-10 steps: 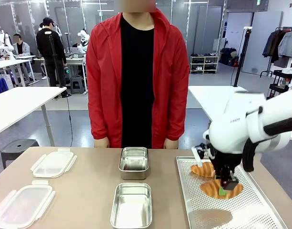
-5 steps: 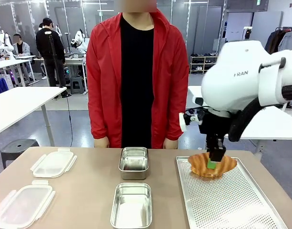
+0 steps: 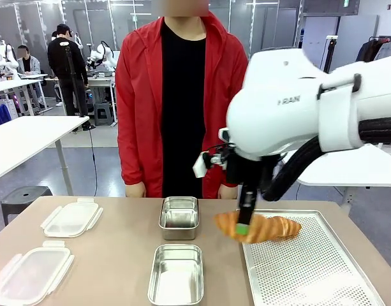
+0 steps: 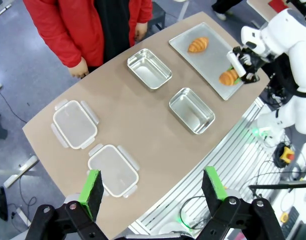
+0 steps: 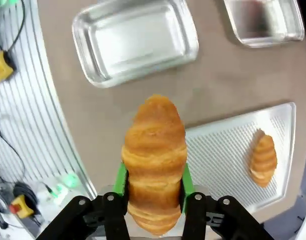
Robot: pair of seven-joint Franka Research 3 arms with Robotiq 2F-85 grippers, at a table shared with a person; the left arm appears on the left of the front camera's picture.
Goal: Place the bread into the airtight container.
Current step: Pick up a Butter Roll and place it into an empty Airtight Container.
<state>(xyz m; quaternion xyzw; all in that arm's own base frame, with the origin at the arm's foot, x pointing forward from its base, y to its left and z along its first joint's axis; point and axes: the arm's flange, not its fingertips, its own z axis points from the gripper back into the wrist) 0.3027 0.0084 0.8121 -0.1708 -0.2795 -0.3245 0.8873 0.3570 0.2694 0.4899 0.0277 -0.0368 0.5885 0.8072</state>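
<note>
Fingers (image 3: 247,205) of our right gripper (image 3: 244,228) clamp the bread (image 3: 228,222) over the tray's (image 3: 310,268) left edge. From the left wrist, our left gripper (image 4: 153,186) gapes wide, empty. From the right wrist, pads (image 5: 121,181) pinch the bread above the table (image 5: 217,85), between a container (image 5: 135,40) and the tray.

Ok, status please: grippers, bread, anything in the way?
Right gripper shut on croissant, held over tray edge. Left gripper open, high. Near steel container unobstructed.

Front: the table (image 3: 118,255) is viewed level, across it, past the right claw (image 3: 244,224). Left wrist: it is viewed from high above, far beyond the left claw (image 4: 153,186). Right wrist: it is viewed closely, downward; the tray (image 5: 222,155) below the right claw is shared by all.
</note>
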